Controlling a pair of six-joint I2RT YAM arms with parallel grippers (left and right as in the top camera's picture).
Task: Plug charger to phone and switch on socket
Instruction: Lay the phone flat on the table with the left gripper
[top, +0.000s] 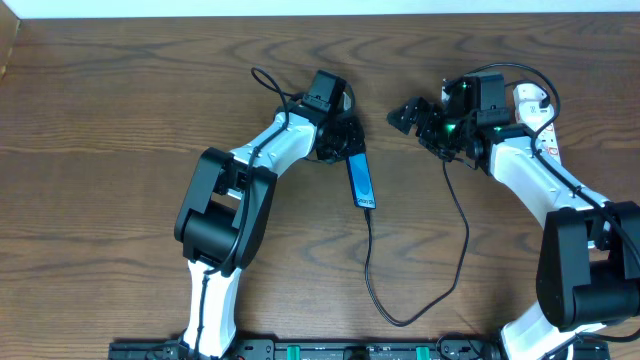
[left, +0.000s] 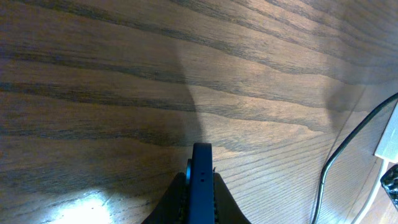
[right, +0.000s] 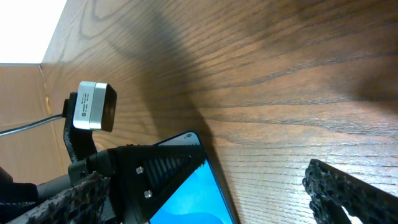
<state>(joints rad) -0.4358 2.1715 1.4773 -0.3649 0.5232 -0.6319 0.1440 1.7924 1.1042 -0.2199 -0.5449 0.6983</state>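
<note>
Overhead, left gripper (top: 346, 144) reaching forward, pinching phone (top: 362, 183)

Black charger cable (top: 466, 232) loops across wooden table (top: 110, 110)

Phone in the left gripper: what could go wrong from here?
1. The left gripper pinches the phone at one end only; it could pivot or slip.
2. The charger loops from the phone's lower end to under the right arm; moving either may tug it loose.
3. The open right gripper is near the left one; they could collide.
</note>
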